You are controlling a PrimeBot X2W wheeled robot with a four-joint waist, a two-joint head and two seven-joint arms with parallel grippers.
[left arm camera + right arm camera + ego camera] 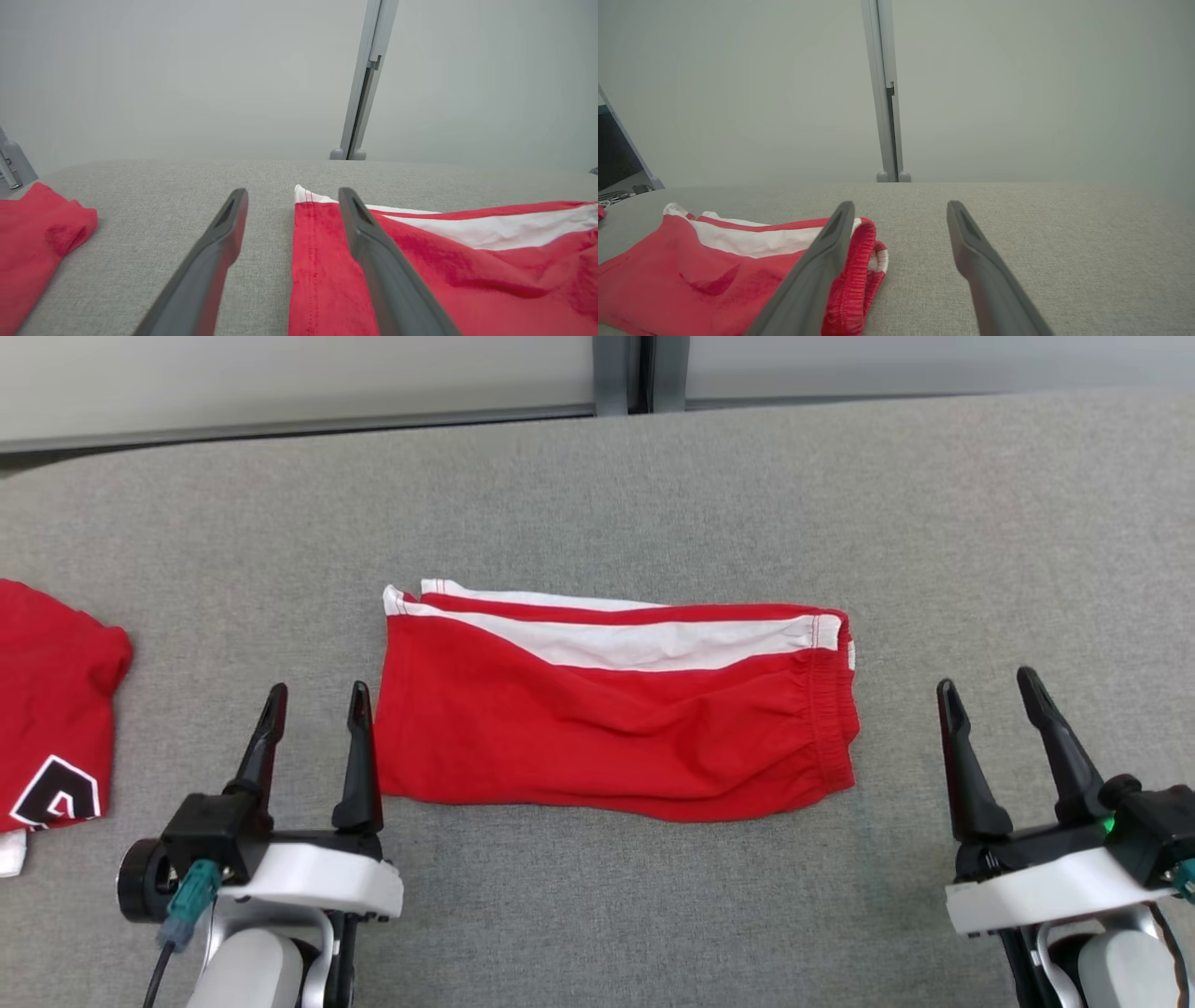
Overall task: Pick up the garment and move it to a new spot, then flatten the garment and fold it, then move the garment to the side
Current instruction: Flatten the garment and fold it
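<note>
Left gripper (318,691) spread wide, nothing held, inner finger just beside left hem (387,709) of red shorts (616,719). Right gripper (987,679) likewise wide, empty, apart from waistband (826,709). Shorts lie folded at table centre. Judged light, limp, expected to drape when lifted. Hem and waistband best pinched. Grey fabric table (653,495) likely grippy. Second red garment (56,691) at left, pale wall panels (280,373) behind.

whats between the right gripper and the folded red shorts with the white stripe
Nothing but bare grey fabric tabletop; the head view shows that strip between the right gripper and the folded red shorts at their waistband end.
</note>
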